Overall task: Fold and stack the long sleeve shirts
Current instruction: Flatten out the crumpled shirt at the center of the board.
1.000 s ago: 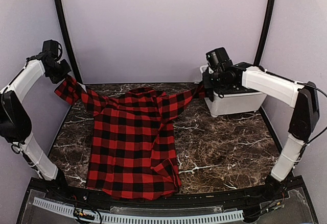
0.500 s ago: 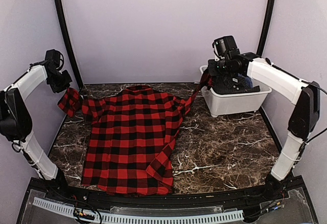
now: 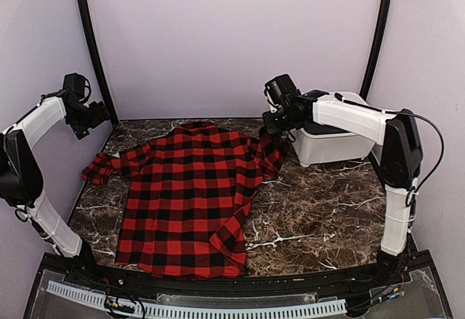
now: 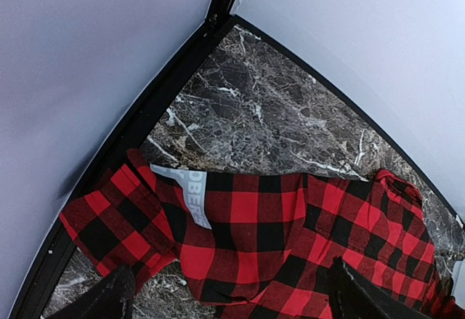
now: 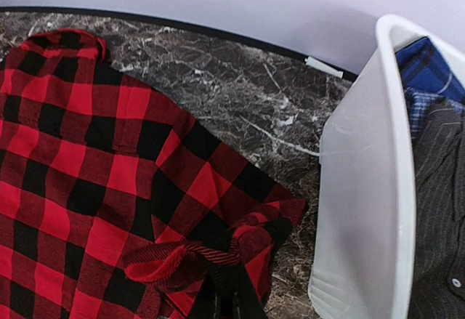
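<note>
The red-and-black flannel shirt (image 3: 189, 188) lies spread flat on the left half of the worktop (image 3: 327, 210). Its collar (image 3: 200, 125) points to the far edge and its hem runs along the near edge.

My left hand (image 3: 93, 118) hangs above the far left corner. In my left wrist view, my left hand (image 4: 231, 293) has its fingers (image 4: 109, 301) wide apart with nothing between them. Below them the left-side sleeve (image 4: 145, 217) lies crumpled on the worktop close to the left edge. A pale label (image 4: 190, 192) printed with letters shows on it.

My right hand (image 3: 270, 124) is over the far edge, between the shirt's shoulder and the white tub (image 3: 338, 144). In my right wrist view, my right hand (image 5: 225, 297) is clamped on a bunched fold of the right-side sleeve (image 5: 189, 257), near the cuff. The sleeve is gathered up into the pinch, just beside the tub wall (image 5: 356, 188).

The tub stands in the far right corner. It holds a blue plaid cloth (image 5: 429, 65) and a dark striped cloth (image 5: 439, 188).
</note>
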You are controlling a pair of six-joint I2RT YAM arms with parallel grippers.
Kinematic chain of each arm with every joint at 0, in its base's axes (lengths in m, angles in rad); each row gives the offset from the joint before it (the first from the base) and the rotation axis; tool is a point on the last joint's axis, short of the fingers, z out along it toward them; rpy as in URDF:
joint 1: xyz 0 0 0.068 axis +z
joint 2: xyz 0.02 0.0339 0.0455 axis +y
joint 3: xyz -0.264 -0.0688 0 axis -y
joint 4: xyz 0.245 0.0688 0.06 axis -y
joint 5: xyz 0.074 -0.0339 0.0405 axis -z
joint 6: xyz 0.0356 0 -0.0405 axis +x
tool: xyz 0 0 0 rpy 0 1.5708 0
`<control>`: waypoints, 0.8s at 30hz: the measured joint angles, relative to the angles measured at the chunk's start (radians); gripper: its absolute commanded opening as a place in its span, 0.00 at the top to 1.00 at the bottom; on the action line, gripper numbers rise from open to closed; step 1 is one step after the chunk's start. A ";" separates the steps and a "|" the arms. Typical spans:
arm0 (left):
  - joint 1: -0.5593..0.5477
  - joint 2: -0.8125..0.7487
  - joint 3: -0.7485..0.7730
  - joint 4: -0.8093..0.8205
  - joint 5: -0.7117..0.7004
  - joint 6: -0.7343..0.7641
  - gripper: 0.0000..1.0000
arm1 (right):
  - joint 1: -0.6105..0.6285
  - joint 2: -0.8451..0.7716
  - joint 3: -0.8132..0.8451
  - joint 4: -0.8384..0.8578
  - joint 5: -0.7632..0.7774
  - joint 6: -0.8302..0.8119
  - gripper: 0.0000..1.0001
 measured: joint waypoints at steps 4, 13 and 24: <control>-0.036 -0.072 -0.019 0.004 -0.003 0.007 0.08 | -0.001 0.070 0.003 -0.008 -0.019 0.022 0.77; -0.264 -0.200 -0.164 0.059 0.055 -0.006 0.09 | 0.014 0.040 -0.108 0.005 -0.048 0.087 0.28; -0.377 -0.219 -0.400 0.148 0.169 -0.064 0.09 | 0.221 -0.129 -0.286 0.090 -0.122 0.188 0.40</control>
